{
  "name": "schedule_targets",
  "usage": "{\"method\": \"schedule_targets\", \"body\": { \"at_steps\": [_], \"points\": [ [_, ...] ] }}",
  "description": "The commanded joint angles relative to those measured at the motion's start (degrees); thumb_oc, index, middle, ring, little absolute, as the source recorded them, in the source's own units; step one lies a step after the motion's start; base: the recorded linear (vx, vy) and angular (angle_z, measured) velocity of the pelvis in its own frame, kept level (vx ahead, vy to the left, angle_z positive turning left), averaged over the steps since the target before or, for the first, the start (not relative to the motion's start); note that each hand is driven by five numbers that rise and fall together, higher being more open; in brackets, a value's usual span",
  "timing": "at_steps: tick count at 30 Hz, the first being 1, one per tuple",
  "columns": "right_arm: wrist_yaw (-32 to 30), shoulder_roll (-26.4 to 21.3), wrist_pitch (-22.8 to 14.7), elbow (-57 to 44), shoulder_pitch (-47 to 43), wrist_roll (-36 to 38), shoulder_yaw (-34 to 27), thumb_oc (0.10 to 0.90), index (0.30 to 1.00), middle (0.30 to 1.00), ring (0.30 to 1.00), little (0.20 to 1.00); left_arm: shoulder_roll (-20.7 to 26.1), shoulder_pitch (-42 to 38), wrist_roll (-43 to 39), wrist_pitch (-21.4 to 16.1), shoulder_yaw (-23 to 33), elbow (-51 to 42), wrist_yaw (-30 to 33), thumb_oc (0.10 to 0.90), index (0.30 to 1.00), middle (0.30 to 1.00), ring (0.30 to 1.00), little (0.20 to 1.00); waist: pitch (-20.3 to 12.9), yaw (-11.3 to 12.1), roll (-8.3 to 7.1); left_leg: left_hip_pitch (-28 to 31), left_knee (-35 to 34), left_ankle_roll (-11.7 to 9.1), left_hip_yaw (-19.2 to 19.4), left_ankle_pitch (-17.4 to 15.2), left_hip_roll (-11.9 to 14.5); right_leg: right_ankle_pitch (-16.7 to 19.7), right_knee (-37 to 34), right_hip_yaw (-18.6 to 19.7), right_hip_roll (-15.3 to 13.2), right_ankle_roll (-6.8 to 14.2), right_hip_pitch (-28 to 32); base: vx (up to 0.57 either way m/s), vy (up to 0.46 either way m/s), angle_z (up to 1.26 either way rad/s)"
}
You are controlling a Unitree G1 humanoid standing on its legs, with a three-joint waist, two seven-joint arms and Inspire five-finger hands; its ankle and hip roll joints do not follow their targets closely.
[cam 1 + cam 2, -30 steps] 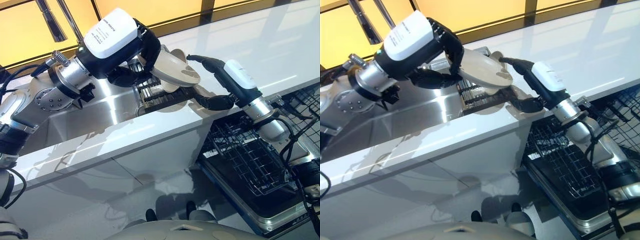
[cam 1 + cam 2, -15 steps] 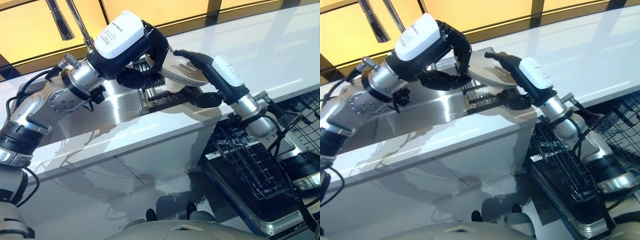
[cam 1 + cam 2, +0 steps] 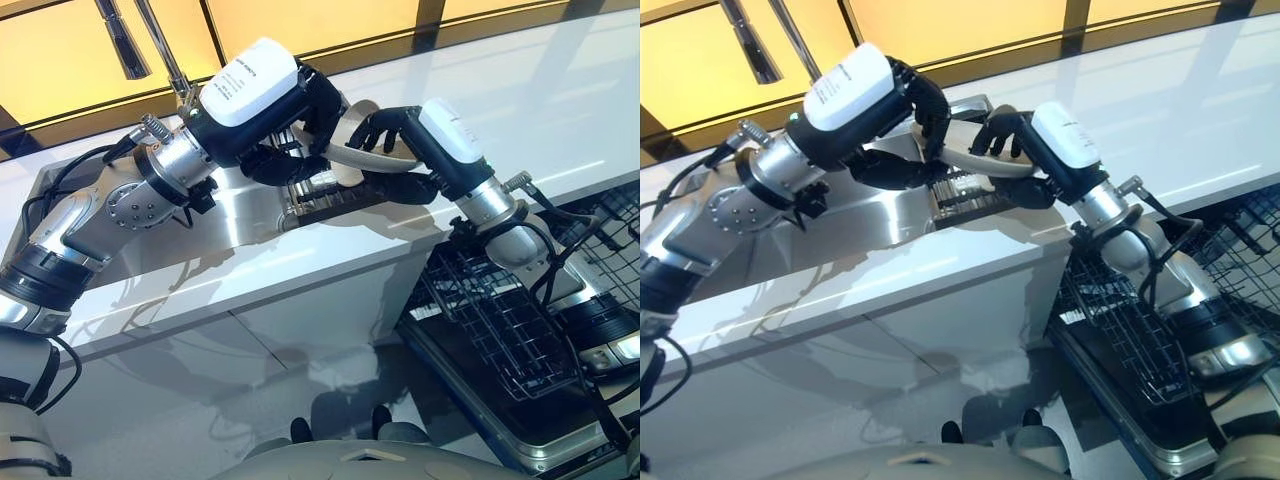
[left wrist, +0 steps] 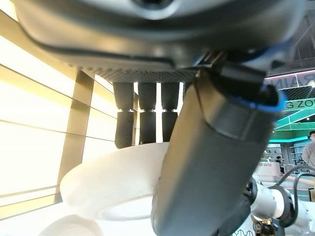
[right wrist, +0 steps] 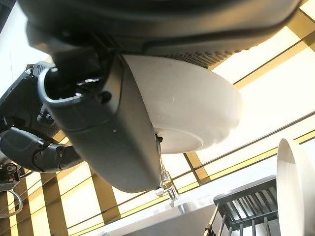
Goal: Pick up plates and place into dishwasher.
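The left hand point(image 3: 300, 110) grips one edge of the plate point(image 3: 350, 150) above the rack point(image 3: 965, 190) in the sink point(image 3: 200, 215). The right hand point(image 3: 1015, 135) now curls over the opposite rim, where half a second ago its fingers were straight. Below the right arm, the dishwasher rack point(image 3: 500, 320) stands open.

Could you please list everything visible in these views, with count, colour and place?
plate: one, white, held above the sink between both hands
second plate: one, white, standing on edge by the dark rack
rack: one, dark, in the sink below the held plate
sink: one, steel, set into the counter
counter: one, white, running across the scene
faucet: one, metal, behind the sink
dishwasher basket: one, dark wire, pulled out low on the robot's right
left hand: dark, fingers curled on the plate
right hand: dark, fingers curled over the plate's rim
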Motion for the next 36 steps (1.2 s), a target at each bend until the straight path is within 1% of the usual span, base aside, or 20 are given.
{"method": "schedule_targets", "body": {
  "at_steps": [1,7,8,9,10,13,17,19,23,29,31,35,36],
  "points": [
    [-3.8,1.1,-3.2,-1.7,-5.8,2.0,-3.2,0.1,0.3,0.3,0.3,0.2,-1.7,-11.6,-5.9,0.3,1.8,2.5,3.1,0.1,0.3,0.3,0.3,0.2,-4.8,1.0,-1.72,2.0,0.3,0.7,-3.5,-6.1,-2.8,-6.2,4.5,-0.5,3.7,2.6,-0.2,0.0,0.0,0.0],
    [-5.1,0.6,-3.2,-1.2,-5.4,0.5,-3.9,0.1,0.3,0.3,0.3,0.2,-1.2,-11.1,-5.9,-0.2,2.4,2.5,3.3,0.1,0.3,0.3,0.3,0.2,-4.8,1.0,-1.65,2.0,0.3,0.7,-3.5,-6.1,-2.8,-6.2,4.5,-0.3,3.7,2.6,-0.3,0.0,0.0,0.0],
    [-5.6,0.3,-2.9,-1.2,-5.4,-0.1,-4.1,0.1,0.3,0.3,0.3,0.2,-1.0,-11.0,-5.5,0.1,2.6,2.4,3.6,0.295,0.467,0.467,0.467,0.395,-4.7,0.9,-1.63,2.0,0.2,0.7,-3.5,-6.1,-2.8,-6.2,4.5,-0.3,3.7,2.6,-0.3,0.0,0.0,0.0],
    [-5.9,0.1,-2.8,-1.1,-5.3,-0.5,-4.3,0.1,0.3,0.3,0.3,0.2,-1.0,-10.9,-5.3,0.2,2.6,2.4,3.6,0.418,0.573,0.573,0.573,0.518,-4.7,0.9,-1.61,2.1,0.2,0.7,-3.5,-6.1,-2.8,-6.2,4.5,-0.3,3.7,2.6,-0.3,0.0,0.0,0.0],
    [-6.1,0.0,-2.8,-1.0,-5.2,-0.7,-4.4,0.1,0.3,0.3,0.3,0.2,-1.0,-10.8,-5.1,0.3,2.7,2.5,3.5,0.8,0.9,0.9,0.9,0.9,-4.7,0.9,-1.62,2.1,0.2,0.7,-3.5,-6.1,-2.8,-6.2,4.5,-0.3,3.7,2.6,-0.2,0.0,0.0,0.0],
    [-7.6,-1.3,-2.2,-1.3,-4.4,-2.4,-5.7,0.1,0.3,0.3,0.3,0.2,0.1,-9.8,-5.5,1.0,3.2,2.4,3.4,0.8,0.9,0.9,0.9,0.9,-4.7,0.7,-1.69,2.1,0.2,0.7,-3.4,-6.1,-2.7,-6.1,4.4,-0.2,3.8,2.6,-0.2,0.0,0.0,0.0],
    [-8.6,-2.8,-1.7,-1.4,-3.3,-3.0,-7.8,0.1,0.3,0.3,0.3,0.2,1.4,-8.0,-6.0,0.1,4.7,2.9,3.7,0.8,0.9,0.9,0.9,0.9,-4.7,0.5,-1.75,2.1,0.2,0.7,-3.2,-6.1,-2.6,-6.0,4.4,0.0,3.8,2.7,-0.3,0.0,0.0,0.0],
    [-9.0,-4.2,-2.0,-1.2,-1.8,-3.2,-10.0,0.1,0.3,0.3,0.3,0.2,2.5,-6.3,-6.4,-1.2,6.2,3.2,3.4,0.8,0.9,0.9,0.9,0.9,-4.6,0.3,-1.83,2.1,0.3,0.7,-2.9,-6.1,-2.5,-5.9,4.4,0.3,3.8,2.7,-0.5,0.0,0.0,0.0],
    [-10.3,-6.1,-1.6,-1.5,0.7,-4.8,-12.9,0.1,0.3,0.3,0.3,0.2,3.9,-3.6,-6.4,-1.2,8.4,3.7,3.9,0.8,0.9,0.9,0.9,0.9,-4.7,-0.1,-1.93,2.2,0.2,0.7,-2.6,-6.1,-2.5,-5.7,4.2,0.7,3.9,2.8,-0.6,0.0,0.011,-0.02],
    [-11.2,-8.0,-1.0,-1.6,2.4,-6.6,-16.0,0.1,0.3,0.3,0.3,0.2,4.2,-0.5,-6.0,-1.8,10.1,4.8,3.5,0.8,0.9,0.9,0.9,0.9,-4.7,-0.8,-2.07,2.4,0.3,0.8,-1.9,-6.2,-2.2,-5.5,4.3,1.3,4.1,2.9,-0.7,0.0,0.02,-0.09],
    [-11.7,-9.7,-0.8,-2.1,4.2,-7.5,-18.4,0.1,0.3,0.3,0.3,0.2,4.4,1.3,-6.1,-2.7,11.0,5.3,3.9,0.8,0.9,0.9,0.9,0.9,-4.8,-1.4,-2.17,2.5,0.2,0.9,-1.5,-6.2,-2.1,-5.4,4.3,2.0,4.3,2.9,-1.0,0.01,0.04,-0.06],
    [-12.3,-11.0,-0.3,-2.5,5.4,-8.5,-20.4,0.1,0.3,0.3,0.3,0.2,4.2,2.8,-6.2,-3.0,12.1,5.9,4.0,0.8,0.9,0.9,0.9,0.9,-4.9,-2.2,-2.31,2.6,0.2,0.8,-0.8,-6.2,-1.8,-5.2,4.4,2.7,4.5,3.1,-1.2,0.02,0.028,-0.09],
    [-12.2,-12.0,-0.1,-3.2,6.7,-8.5,-22.1,0.1,0.3,0.3,0.3,0.2,4.2,3.7,-6.5,-2.9,12.9,6.0,3.8,0.8,0.9,0.9,0.9,0.9,-5.0,-2.7,-2.29,2.7,0.2,0.8,-0.3,-6.2,-1.6,-5.1,4.4,3.2,4.6,3.2,-1.4,0.03,0.025,-0.17]
  ]
}}
